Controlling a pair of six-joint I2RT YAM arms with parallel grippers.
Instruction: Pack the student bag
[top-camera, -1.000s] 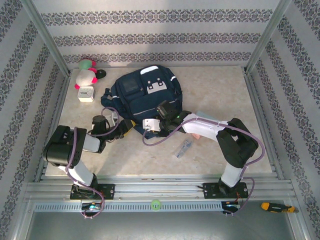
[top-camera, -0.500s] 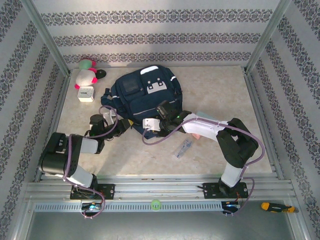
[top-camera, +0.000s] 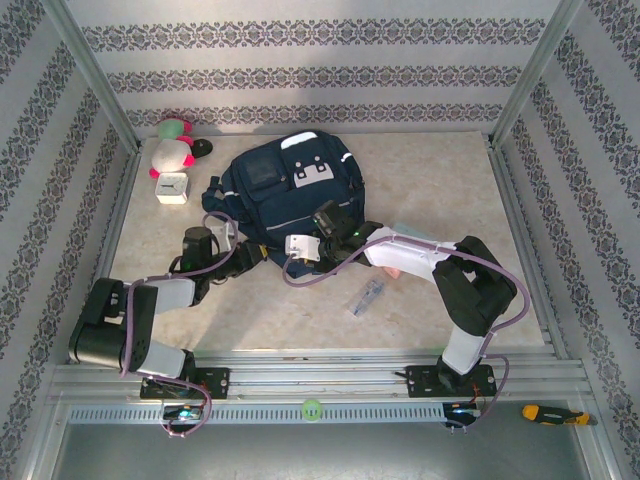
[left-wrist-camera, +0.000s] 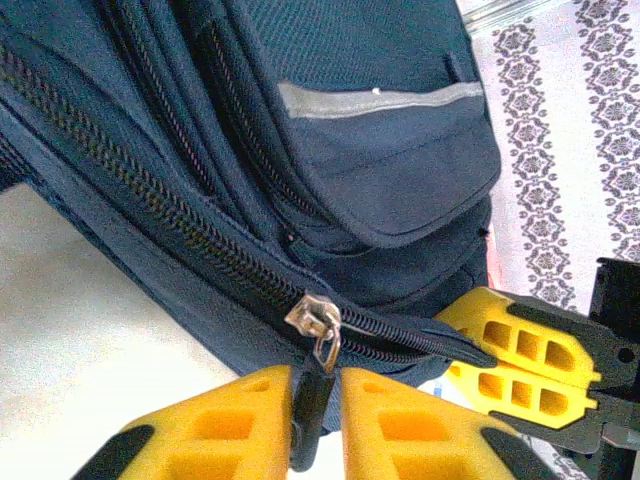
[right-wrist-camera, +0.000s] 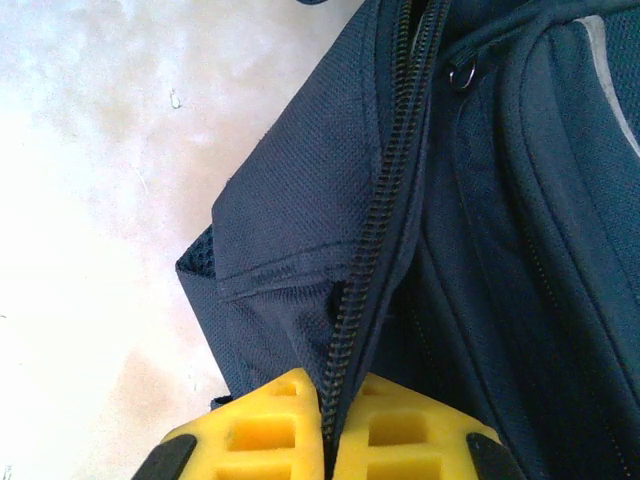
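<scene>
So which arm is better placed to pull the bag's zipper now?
Left. The left end effector has the zipper pull between its fingers. The right end effector is shut on the bag edge, which probably suits it only for bracing.

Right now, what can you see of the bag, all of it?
The bag is navy woven fabric and lies on the table front side up. It has a front pocket crossed by a pale stripe, light grey buckle patches and dark straps. A long zip runs along its near side. The left pincer is slightly open around the dark tab hanging from the metal zip pull. The right pincer clamps the fabric edge at the zip.
</scene>
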